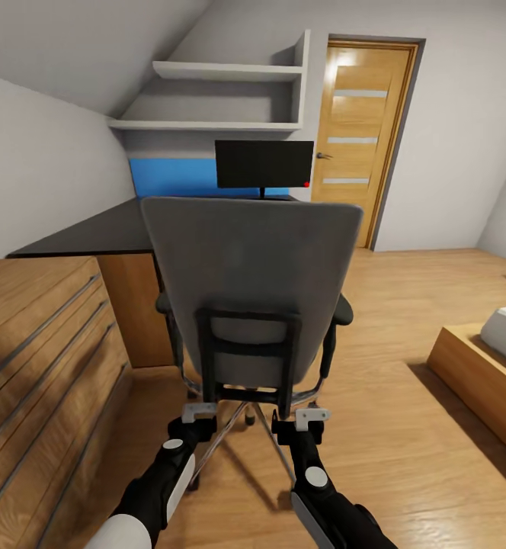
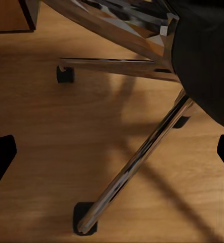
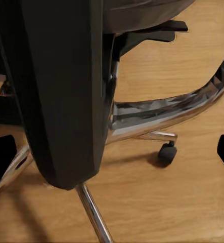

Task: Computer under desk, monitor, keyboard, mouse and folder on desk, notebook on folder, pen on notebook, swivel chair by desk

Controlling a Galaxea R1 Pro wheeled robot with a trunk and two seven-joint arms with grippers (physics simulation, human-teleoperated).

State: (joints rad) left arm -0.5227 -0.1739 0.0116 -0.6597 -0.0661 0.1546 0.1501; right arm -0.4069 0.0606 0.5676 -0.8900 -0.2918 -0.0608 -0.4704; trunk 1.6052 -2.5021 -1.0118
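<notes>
Swivel chair (image 1: 253, 290) stands on the wood floor (image 1: 405, 450), back to the camera, seat side facing the worktop (image 1: 93, 232). Grey backrest upright, black back frame (image 1: 249, 347) low on it, chrome star base (image 1: 241, 415) underneath.

Monitor (image 1: 264, 163) sits on the worktop's far edge, just beyond the chair's top edge, red dot at its lower right corner. Chair is close to the worktop's front edge; contact can't be judged, since the backrest hides the gap.

Left hand (image 1: 198, 414) is at the chair's lower back on the left, level with the base, near the bottom of the black frame. Right hand (image 1: 312, 417) mirrors it on the right. Both sit just behind the chair.

Left wrist view: chrome spokes (image 2: 137, 159) and a black caster (image 2: 85, 225) on the floor between the dark fingertips (image 2: 0, 157), which are spread wide with nothing between them. Right wrist view: black frame upright (image 3: 66, 96) close in front, chrome base arc (image 3: 172, 109) and a caster (image 3: 167, 152) beyond; fingertips (image 3: 0, 159) spread apart, gripping nothing.

Wooden dresser (image 1: 40, 358) with bar handles along the left, abutting the worktop's near end. White shelves (image 1: 222, 95) above the worktop, wooden door (image 1: 363, 130) behind to the right, bed corner (image 1: 489, 366) at right.
</notes>
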